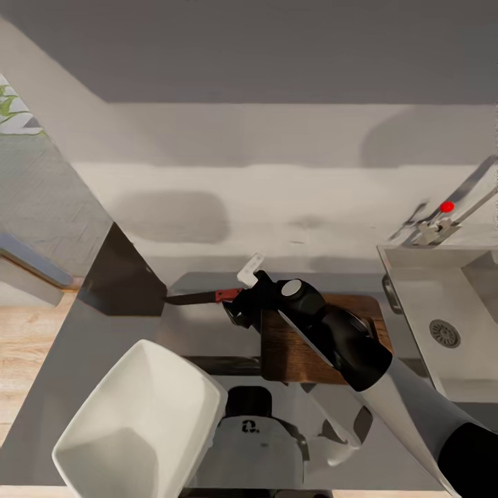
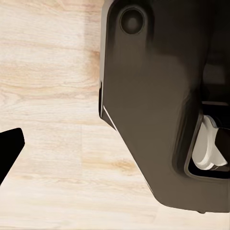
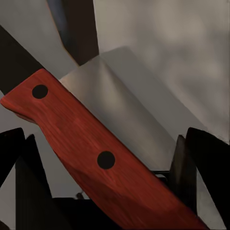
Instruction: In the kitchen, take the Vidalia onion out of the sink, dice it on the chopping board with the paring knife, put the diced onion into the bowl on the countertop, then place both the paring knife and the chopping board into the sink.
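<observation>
In the head view, the paring knife [image 1: 200, 297] lies level at frame centre, dark blade pointing left over the countertop [image 1: 90, 346], its reddish handle in the right gripper [image 1: 242, 301]. The black arm hides much of the chopping board [image 1: 297, 353]; a white bowl [image 1: 138, 422] sits at lower left, the sink [image 1: 443, 332] at right. In the right wrist view, the fingers [image 3: 191, 167] seem clamped on the riveted handle [image 3: 91, 143]. The left wrist view shows dark housing over wood floor [image 2: 48, 96]; that pincer's state is unclear.

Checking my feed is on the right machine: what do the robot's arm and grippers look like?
The right arm has a light grey forearm and a glossy black wrist with a round grey cap. The right gripper is black with dark, flat fingers.
</observation>
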Robot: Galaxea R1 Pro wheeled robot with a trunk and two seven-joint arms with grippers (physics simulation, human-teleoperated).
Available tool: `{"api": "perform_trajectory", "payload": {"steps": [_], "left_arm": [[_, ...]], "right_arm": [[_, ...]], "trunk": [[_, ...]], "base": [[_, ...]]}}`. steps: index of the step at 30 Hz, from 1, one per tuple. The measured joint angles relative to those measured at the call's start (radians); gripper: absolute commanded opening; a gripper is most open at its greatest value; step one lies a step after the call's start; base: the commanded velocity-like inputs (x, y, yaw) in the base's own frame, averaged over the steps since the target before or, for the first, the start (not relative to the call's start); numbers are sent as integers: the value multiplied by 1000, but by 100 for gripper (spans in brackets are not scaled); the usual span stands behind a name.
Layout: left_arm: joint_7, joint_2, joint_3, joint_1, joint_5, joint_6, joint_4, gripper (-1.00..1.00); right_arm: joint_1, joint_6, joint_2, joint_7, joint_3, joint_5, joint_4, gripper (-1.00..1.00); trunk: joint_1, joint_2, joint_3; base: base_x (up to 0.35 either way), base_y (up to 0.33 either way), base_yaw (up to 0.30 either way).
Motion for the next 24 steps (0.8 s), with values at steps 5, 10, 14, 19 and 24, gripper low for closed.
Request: {"api": "perform_trajectory", "payload": {"steps": [5, 10, 14, 19, 24], "left_arm": [[0, 0, 0, 0, 0, 0, 0, 100], [0, 0, 0, 0, 0, 0, 0, 100], [0, 0, 0, 0, 0, 0, 0, 100], [0, 0, 0, 0, 0, 0, 0, 100], [0, 0, 0, 0, 0, 0, 0, 100]], "right_arm": [[0, 0, 1, 0, 0, -2, 13, -100], [0, 3, 1, 3, 0, 15, 19, -100], [0, 3, 1, 4, 0, 16, 19, -100], [0, 3, 1, 4, 0, 16, 19, -100], [0, 3, 1, 4, 0, 16, 18, -100]], "trunk": [[0, 0, 8], [0, 0, 16], [0, 0, 22], [0, 0, 30], [0, 0, 38]], "base": [[0, 0, 0], [0, 0, 0], [0, 0, 0], [0, 0, 0], [0, 0, 0]]}}
